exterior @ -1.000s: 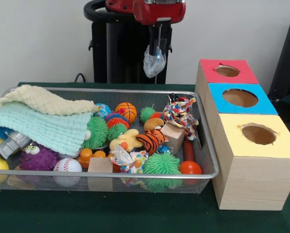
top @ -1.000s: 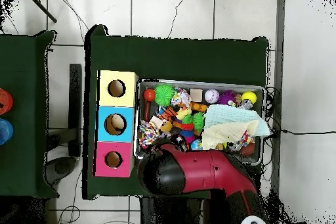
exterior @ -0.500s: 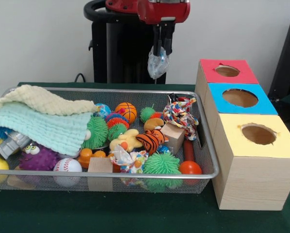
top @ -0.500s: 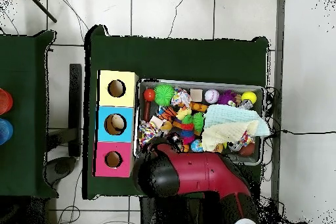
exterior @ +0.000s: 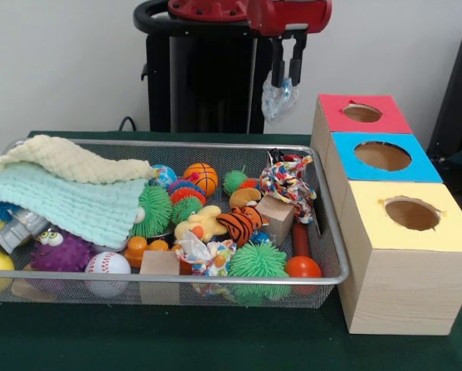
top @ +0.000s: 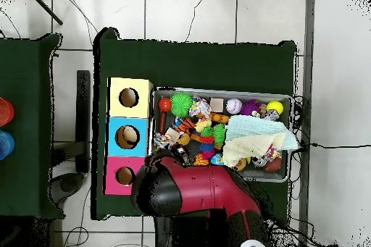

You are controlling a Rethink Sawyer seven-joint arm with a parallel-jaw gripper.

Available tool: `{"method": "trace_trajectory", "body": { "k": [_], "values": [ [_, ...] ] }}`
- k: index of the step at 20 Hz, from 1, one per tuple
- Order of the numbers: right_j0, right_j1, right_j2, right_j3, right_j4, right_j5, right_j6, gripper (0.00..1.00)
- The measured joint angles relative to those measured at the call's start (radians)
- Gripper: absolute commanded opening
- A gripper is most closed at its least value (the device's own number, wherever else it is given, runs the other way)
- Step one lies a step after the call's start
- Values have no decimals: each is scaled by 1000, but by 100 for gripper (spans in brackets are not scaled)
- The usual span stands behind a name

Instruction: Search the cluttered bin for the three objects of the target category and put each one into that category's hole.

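Observation:
My gripper hangs high behind the bin's far right corner, just left of the red-topped box. It is shut on a crumpled clear plastic piece, which dangles below the fingers. The red box's hole lies to the right of the plastic and lower. Beside it stand the blue-topped box and the yellow-topped box. In the overhead view the red arm covers the gripper and overlaps the red box.
The wire mesh bin holds a mint towel under a cream cloth on the left. Toys are piled on the right: a small basketball, tiger plush, green spiky ball and rope toy; a baseball lies in front of the towel.
The gripper has carried the clear plastic piece to the right, from behind the bin's middle towards the red box. Nothing in the bin has moved.

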Motion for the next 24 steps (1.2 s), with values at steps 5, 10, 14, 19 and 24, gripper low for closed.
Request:
{"method": "trace_trajectory", "body": {
  "k": [5, 10, 14, 19, 24],
  "values": [
    [25, 5, -14, -17, 19, 0, 0, 0],
    [56, 24, -41, -50, 21, -8, 0, 0],
    [84, 44, -67, -74, 21, -24, 0, 0],
    [106, 65, -90, -104, 29, -41, 0, 0],
    [118, 81, -101, -125, 48, -48, 0, 0]
  ]
}}
